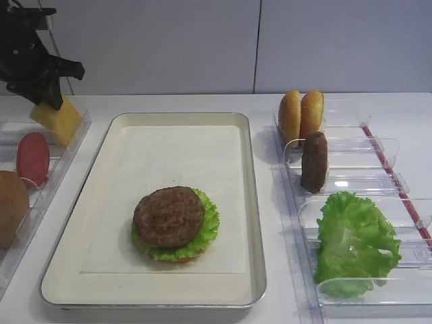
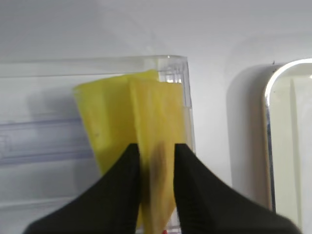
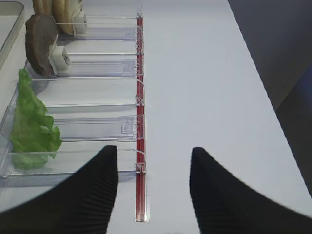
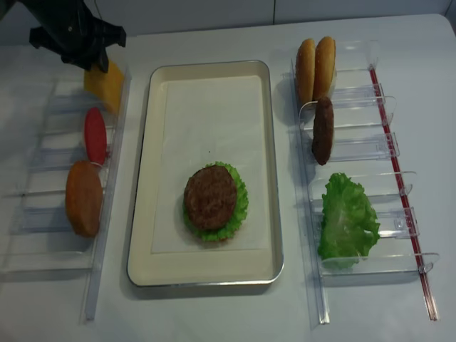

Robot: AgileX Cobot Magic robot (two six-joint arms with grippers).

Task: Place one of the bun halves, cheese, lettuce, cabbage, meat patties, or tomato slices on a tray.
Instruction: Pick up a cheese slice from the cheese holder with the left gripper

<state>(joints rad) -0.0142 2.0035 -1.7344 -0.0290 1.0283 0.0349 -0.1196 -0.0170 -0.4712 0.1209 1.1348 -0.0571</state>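
In the far slot of the left rack stands the yellow cheese (image 1: 59,121) (image 2: 158,112) (image 4: 104,80). My left gripper (image 1: 46,93) (image 2: 157,147) (image 4: 87,58) reaches down onto it, and its black fingers (image 2: 129,170) are closing on one slice from both sides. A second yellow slice (image 2: 100,117) stands just behind. The cream tray (image 1: 255,202) (image 4: 275,178) holds a meat patty (image 1: 169,214) (image 4: 210,196) on lettuce (image 1: 210,223). Out over the bare table beside the right rack, my right gripper (image 3: 153,152) is open and holds nothing.
The left rack also holds a tomato slice (image 1: 32,158) (image 4: 95,134) and a bun half (image 1: 10,206) (image 4: 84,197). The right rack (image 3: 97,70) holds two bun halves (image 1: 301,115), a patty (image 1: 314,160) (image 3: 40,45) and lettuce (image 1: 354,243) (image 3: 31,124).
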